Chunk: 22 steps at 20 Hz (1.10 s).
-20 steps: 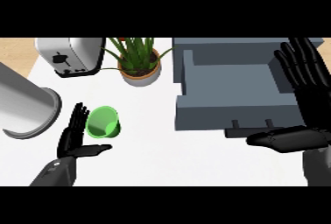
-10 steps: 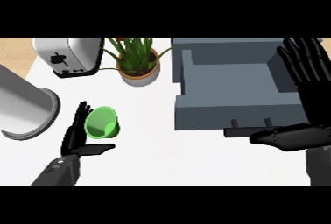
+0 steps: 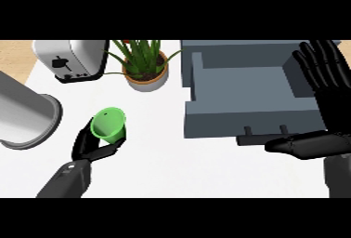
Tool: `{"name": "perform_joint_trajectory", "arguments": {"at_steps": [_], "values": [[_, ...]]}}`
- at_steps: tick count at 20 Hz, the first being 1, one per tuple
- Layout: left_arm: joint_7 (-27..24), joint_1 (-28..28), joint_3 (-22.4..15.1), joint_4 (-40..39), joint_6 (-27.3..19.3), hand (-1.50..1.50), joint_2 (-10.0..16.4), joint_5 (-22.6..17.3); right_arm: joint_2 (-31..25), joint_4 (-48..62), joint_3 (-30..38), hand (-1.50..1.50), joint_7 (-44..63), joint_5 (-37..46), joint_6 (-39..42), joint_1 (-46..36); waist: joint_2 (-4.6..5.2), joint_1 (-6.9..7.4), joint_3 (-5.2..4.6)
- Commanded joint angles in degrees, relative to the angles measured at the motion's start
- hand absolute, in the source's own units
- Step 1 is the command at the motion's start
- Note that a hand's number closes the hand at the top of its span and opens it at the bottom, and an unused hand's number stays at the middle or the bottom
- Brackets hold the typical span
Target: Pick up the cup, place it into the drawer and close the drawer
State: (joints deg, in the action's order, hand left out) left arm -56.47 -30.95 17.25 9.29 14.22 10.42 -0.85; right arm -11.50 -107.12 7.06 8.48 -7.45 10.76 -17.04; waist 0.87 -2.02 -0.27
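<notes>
Far L: grey cylinder (image 3: 24, 116) on white surface (image 3: 171, 162), toaster (image 3: 72, 58) behind it. L hand (image 3: 87, 148): fingers (image 3: 82, 139) + thumb curled round lower part of green cup (image 3: 109, 123); cup sits L of ctr, apart from drawer. Potted plant (image 3: 144, 65) at back. Open grey drawer (image 3: 233, 123) R of ctr. R hand (image 3: 332, 93) at R edge, fingers straight, spread, holding nothing.

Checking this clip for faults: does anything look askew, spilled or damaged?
Nothing stands out. The cup looks slightly tilted, but only because the left hand is curled round it; nothing is spilled. The drawer stands open, and the right hand rests open beside it.
</notes>
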Motion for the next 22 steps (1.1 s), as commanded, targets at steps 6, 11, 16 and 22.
{"name": "perform_joint_trajectory", "arguments": {"at_steps": [6,11,16,22], "values": [[-13.9,1.7,0.9,4.6,-15.5,1.5,-1.3,1.4,0.2,-0.5,0.3,-1.5,-2.0,0.5,0.3,2.0,-0.03,-0.14,0.03],[-15.2,0.4,4.8,6.0,-14.1,1.5,-2.5,-2.3,-1.3,1.5,1.8,-1.5,1.2,-0.7,-0.1,-2.3,-0.27,0.91,0.09],[-14.1,-0.9,5.6,7.7,-3.9,1.5,-1.8,-4.1,1.7,-1.7,-0.9,-1.5,-1.9,1.5,-0.6,4.1,-0.49,0.49,0.09],[-6.3,-6.4,0.2,14.4,-4.0,1.5,-3.9,-1.5,-1.4,0.6,2.3,-1.5,-1.4,-0.7,1.3,1.9,-1.06,1.68,0.29]]}}
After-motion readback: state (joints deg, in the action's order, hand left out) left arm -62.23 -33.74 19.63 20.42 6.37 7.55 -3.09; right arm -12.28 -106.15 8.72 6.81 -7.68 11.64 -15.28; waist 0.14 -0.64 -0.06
